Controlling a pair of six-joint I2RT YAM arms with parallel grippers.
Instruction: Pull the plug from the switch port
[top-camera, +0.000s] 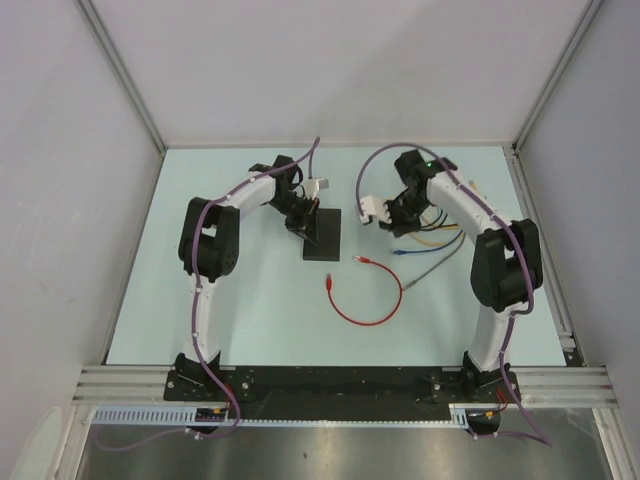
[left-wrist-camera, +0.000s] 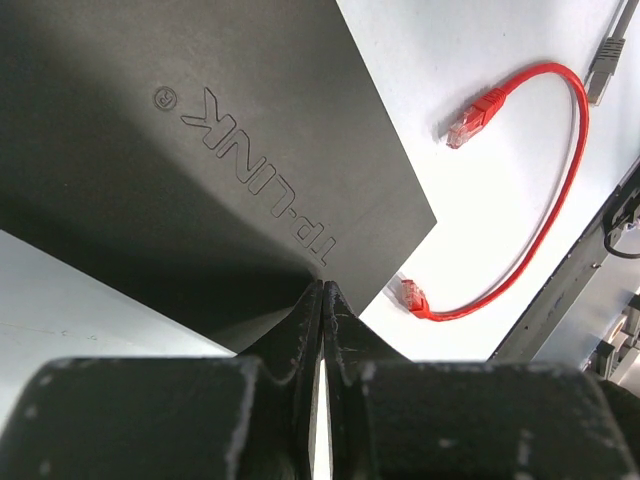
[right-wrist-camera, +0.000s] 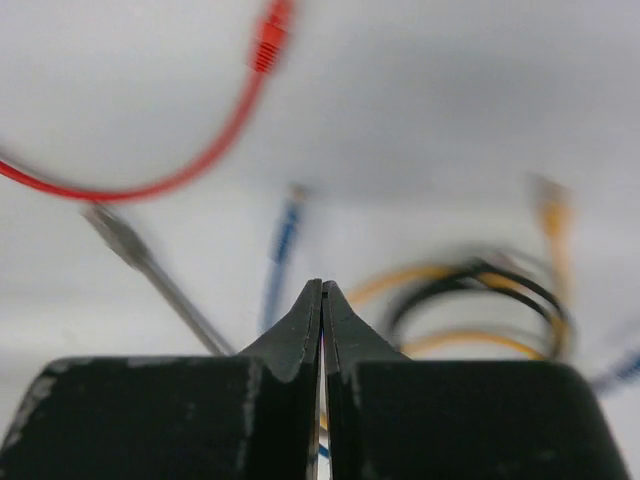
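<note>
- The left pincer (left-wrist-camera: 323, 292), its fingers pressed together with nothing between them, hangs at the near edge of the switch (left-wrist-camera: 200, 190), a matte-black box lying flat on the desk (top-camera: 250, 310) directly ahead of its tips; whether the tips touch the casing cannot be told
- Ahead and to the right of that pincer a red cable (left-wrist-camera: 583, 130) curls on the desk, its nearer plug (left-wrist-camera: 412, 296) just beside the switch's corner and its farther plug (left-wrist-camera: 472, 117) well apart from the box, both lying free
- The ports are out of sight in every view, yet no cord seems to run into the box, so the plug appears to be out already
- The right pincer (right-wrist-camera: 322, 292) is likewise closed on nothing, above a bundle of loose cables (top-camera: 432, 240) that shows only as a blur beyond it
- The switch looks light and rigid, likely to skid on the smooth desk under any tug, so it is best pinned on its flat top or nipped across its thin edge
- A plug of this kind is small hard plastic with a brittle latch on a soft cord; the sound hold is on the plug body, latch squeezed, never on the cord
</note>
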